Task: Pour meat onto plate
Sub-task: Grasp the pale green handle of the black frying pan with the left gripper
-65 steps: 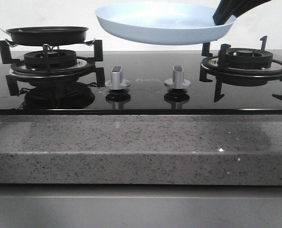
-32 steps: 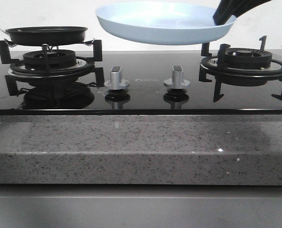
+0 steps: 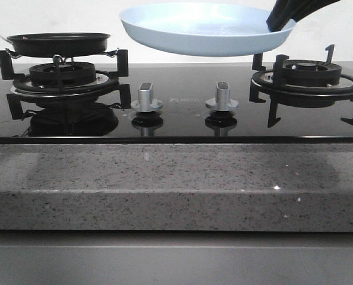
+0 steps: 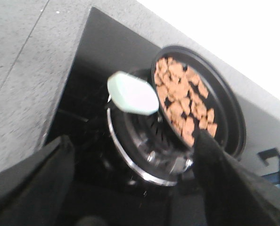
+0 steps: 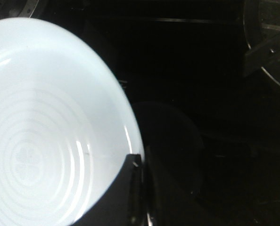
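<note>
Front view: plate [image 3: 203,28] held aloft over the hob, above the two control knobs [image 3: 147,98], tilted a little, with its low edge on the side away from the frying pan [image 3: 59,43]. My read: it is parked there as a catch dish, close enough for the pan to be brought over and tipped.

Right hand [image 3: 281,19] closed on the plate's rim, on the edge away from the pan; right wrist view shows one dark finger [image 5: 130,188] lapping over the rim onto the inner face. Plate bare, no meat in it yet.

Frying pan sits on the burner grate [image 3: 63,77] beside the plate, level. Meat [image 4: 183,100] heaped inside the pan, toward one side.

Left hand [image 4: 130,183] spread wide, holding nothing, fingers either side of the pan's pale handle [image 4: 132,93] but short of it. Judged to be lining up for a handle grasp before lift and pour.
</note>
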Robot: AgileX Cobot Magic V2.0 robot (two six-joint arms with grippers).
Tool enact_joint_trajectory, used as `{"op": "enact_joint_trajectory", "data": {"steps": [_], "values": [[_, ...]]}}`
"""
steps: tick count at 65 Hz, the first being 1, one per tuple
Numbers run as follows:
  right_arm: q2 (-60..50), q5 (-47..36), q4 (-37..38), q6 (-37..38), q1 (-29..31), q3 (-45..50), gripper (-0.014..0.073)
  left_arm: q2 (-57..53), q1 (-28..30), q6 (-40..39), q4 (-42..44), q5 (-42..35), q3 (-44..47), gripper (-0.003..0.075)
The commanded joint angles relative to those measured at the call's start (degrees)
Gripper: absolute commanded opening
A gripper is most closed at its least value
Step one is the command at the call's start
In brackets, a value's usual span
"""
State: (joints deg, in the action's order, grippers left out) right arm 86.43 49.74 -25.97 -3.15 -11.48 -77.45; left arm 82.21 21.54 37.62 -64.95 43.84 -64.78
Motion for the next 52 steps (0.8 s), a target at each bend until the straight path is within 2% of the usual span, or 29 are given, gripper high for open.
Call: {"op": "enact_joint_trajectory", "data": {"steps": [1, 17, 35, 52], "values": [[-2.5, -2.1, -1.9, -0.4, 0.1, -1.7, -0.0071, 1.7, 0.2, 1.3, -7.0, -0.1, -3.6, 0.0536], [-2.5, -2.1, -1.9, -0.4, 0.1, -1.7, -0.0071, 9.3, 0.2, 1.3, -11.9, 2.3, -8.3, 0.0536], [-2.5, -2.1, -1.9, -0.4, 0.1, -1.7, -0.0071, 16.1, -3.1, 1.3, -15.6, 1.8, -13.2, 0.0536], [-2.5, -2.1, -1.9, -0.4, 0.1, -1.7, -0.0071, 17.5, -5.7, 1.3, -18.1, 1.4, -14.1, 0.0533]]}}
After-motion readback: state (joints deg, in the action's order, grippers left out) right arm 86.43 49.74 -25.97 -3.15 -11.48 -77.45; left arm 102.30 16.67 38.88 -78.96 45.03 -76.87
